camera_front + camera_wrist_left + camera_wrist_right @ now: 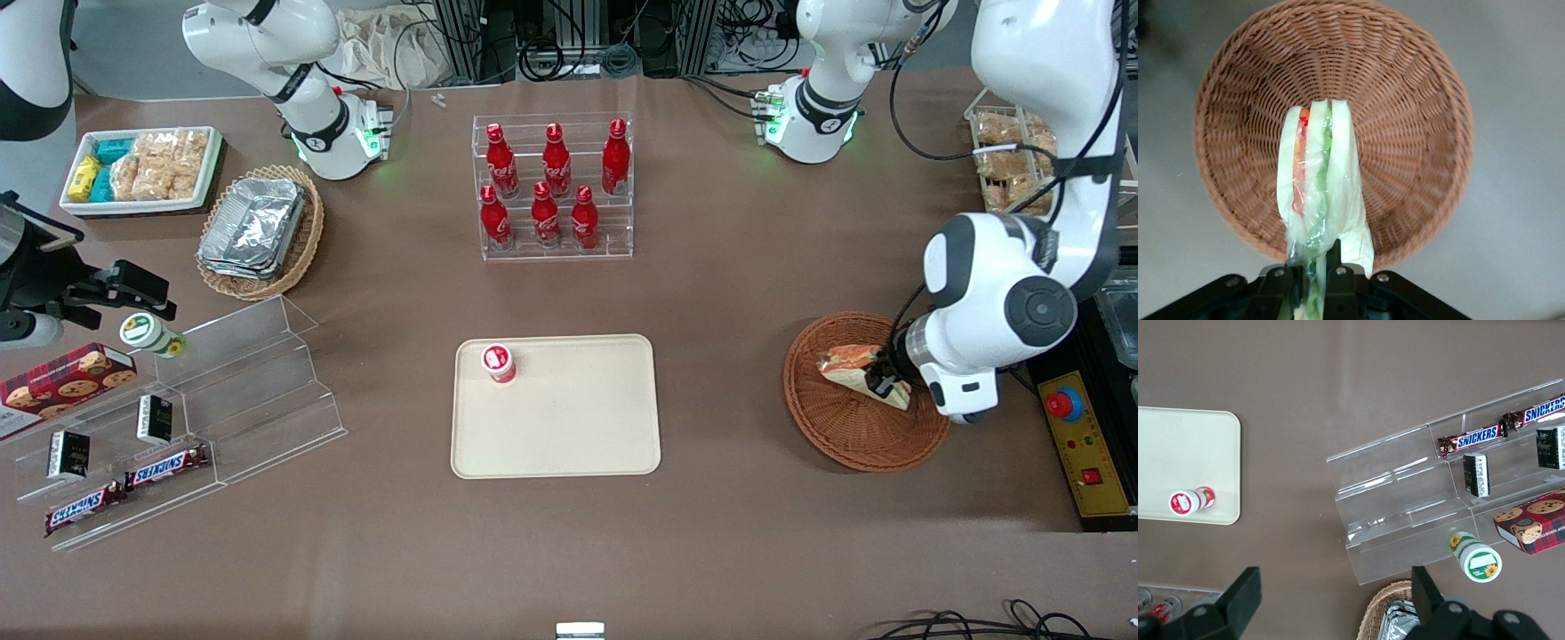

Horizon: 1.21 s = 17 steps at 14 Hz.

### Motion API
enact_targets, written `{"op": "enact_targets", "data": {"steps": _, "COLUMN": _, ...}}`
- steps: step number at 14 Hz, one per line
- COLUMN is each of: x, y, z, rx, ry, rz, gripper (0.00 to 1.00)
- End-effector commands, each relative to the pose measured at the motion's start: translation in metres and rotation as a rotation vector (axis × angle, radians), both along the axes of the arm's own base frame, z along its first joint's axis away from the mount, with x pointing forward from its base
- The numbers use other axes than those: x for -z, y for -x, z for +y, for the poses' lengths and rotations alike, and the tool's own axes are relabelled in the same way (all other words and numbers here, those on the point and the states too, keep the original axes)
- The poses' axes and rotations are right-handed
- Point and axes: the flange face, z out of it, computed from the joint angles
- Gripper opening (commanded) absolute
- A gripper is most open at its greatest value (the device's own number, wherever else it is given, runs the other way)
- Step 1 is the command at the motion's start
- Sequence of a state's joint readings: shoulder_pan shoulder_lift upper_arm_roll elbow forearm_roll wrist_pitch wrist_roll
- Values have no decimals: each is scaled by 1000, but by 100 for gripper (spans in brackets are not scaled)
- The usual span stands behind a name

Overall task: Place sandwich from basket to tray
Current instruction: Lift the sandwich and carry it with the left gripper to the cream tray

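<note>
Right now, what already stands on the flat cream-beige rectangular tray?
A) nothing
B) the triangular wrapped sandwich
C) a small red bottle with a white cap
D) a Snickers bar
C: a small red bottle with a white cap stands on the flat cream-beige rectangular tray, while the left gripper grips the triangular wrapped sandwich over the round reddish-brown wicker basket.

Brown-covered table (729, 293) under even light — black cables (578, 53) along its edge.
</note>
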State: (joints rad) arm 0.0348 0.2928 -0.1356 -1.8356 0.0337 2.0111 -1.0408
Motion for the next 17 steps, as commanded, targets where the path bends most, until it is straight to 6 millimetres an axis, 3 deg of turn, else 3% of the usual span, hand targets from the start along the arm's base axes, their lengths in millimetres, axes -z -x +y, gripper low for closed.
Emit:
{"op": "enact_targets", "data": {"steps": 1, "x": -46, "y": -5, "z": -22, "rx": 66, "ry": 8, "rz": 3, "gripper": 0}}
{"op": "enact_targets", "data": {"steps": 3, "x": -64, "y": -1, "z": -46, "rx": 192, "ry": 29, "rz": 12, "gripper": 0}}
{"op": "enact_targets", "data": {"steps": 7, "x": -72, "y": 7, "z": -100, "rx": 398, "ry": 58, "rz": 5, "gripper": 0}}
{"op": "enact_targets", "data": {"steps": 12, "x": -70, "y": 23, "z": -173, "rx": 769, "ry": 54, "rz": 0, "gripper": 0}}
{"op": "enact_targets", "data": {"steps": 17, "x": -44, "y": 27, "z": -250, "rx": 828, "ry": 74, "rz": -9, "gripper": 0}}
